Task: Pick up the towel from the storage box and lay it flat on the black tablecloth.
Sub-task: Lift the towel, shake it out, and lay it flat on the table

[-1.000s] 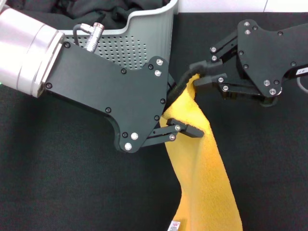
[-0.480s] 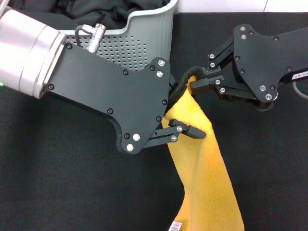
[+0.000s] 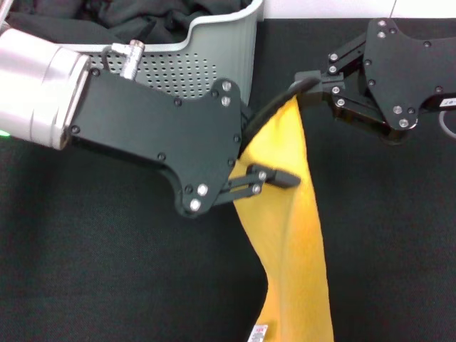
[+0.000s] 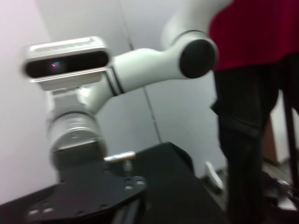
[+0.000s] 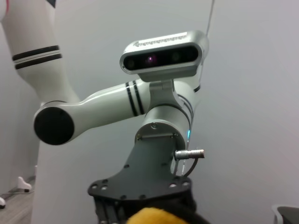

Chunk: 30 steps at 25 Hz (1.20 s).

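The yellow towel (image 3: 288, 235) hangs over the black tablecloth (image 3: 100, 271), its white tag (image 3: 258, 333) at the bottom edge of the head view. Its black-edged top edge (image 3: 274, 114) runs taut between both grippers. My right gripper (image 3: 311, 84) is shut on the towel's upper corner, to the right of the storage box (image 3: 214, 64). My left gripper (image 3: 265, 165) is in front of the box, shut on the towel's other end; one finger (image 3: 279, 178) lies across the cloth and the other is hidden. A bit of towel (image 5: 149, 215) shows in the right wrist view.
Dark black clothing (image 3: 142, 16) fills the grey storage box at the back left. The left arm's silver wrist (image 3: 35, 85) covers the box's front. A person in a red top (image 4: 247, 56) stands beside the table in the left wrist view.
My right gripper has moved back and slightly to the right, pulling the towel's top edge straight. The left arm has shifted slightly left, and the towel hangs straighter.
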Tool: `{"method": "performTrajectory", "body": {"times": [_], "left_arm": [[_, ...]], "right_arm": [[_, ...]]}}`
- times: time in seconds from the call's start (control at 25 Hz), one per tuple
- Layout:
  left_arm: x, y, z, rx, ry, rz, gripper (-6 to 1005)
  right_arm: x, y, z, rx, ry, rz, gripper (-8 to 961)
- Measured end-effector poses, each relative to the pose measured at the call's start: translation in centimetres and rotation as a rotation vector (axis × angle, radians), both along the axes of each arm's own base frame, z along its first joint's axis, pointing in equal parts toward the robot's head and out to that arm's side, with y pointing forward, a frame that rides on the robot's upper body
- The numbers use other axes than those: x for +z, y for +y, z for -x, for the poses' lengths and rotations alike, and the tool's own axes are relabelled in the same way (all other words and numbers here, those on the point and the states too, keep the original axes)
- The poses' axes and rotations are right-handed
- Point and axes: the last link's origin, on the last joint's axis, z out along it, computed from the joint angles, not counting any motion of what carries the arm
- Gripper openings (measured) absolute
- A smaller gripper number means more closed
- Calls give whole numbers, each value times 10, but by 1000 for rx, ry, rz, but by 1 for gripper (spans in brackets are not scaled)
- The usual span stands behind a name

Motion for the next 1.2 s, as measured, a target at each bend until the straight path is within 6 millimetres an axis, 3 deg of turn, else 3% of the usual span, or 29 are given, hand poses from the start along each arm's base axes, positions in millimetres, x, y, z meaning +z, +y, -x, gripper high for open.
{"method": "performTrajectory", "body": {"times": [0.28, 0.68, 1.2], "left_arm": [[-11, 12, 14, 92, -105, -35, 17], [-29, 28, 20, 155, -226, -95, 35], [-43, 31, 32, 180, -298, -112, 39]], "right_arm": [[7, 2, 0, -38, 28, -19, 8], [43, 6, 16, -52, 57, -140, 7], [77, 4, 28, -55, 91, -275, 12]]}}
